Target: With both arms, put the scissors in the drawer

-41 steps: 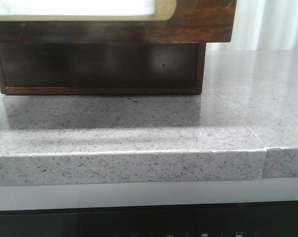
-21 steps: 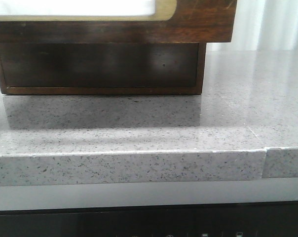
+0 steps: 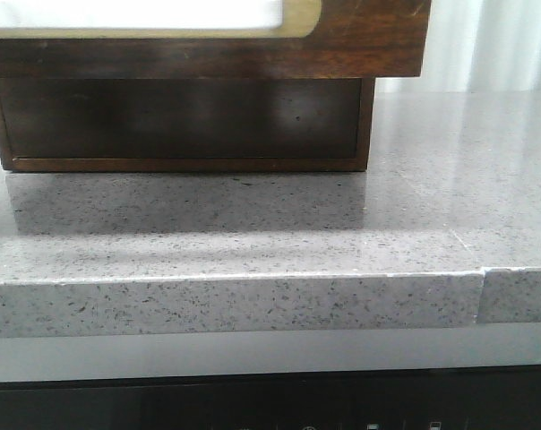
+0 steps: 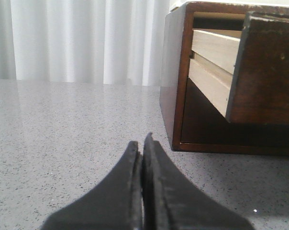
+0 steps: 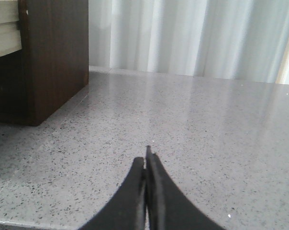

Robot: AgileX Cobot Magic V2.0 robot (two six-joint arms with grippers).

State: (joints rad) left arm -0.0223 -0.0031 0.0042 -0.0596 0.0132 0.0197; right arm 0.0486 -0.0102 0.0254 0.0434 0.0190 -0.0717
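The dark brown drawer with its cream-rimmed pale panel stands pulled out at the top of the front view, over the wooden cabinet. In the left wrist view the drawer juts from the cabinet, its pale wood side showing. My left gripper is shut and empty, low over the counter beside the cabinet's corner. My right gripper is shut and empty over bare counter, with the cabinet's side ahead of it to one side. No scissors show in any view. Neither gripper shows in the front view.
The grey speckled stone counter has a front edge with a seam near its right end. White curtains hang behind the counter. A dark surface runs below the counter's edge.
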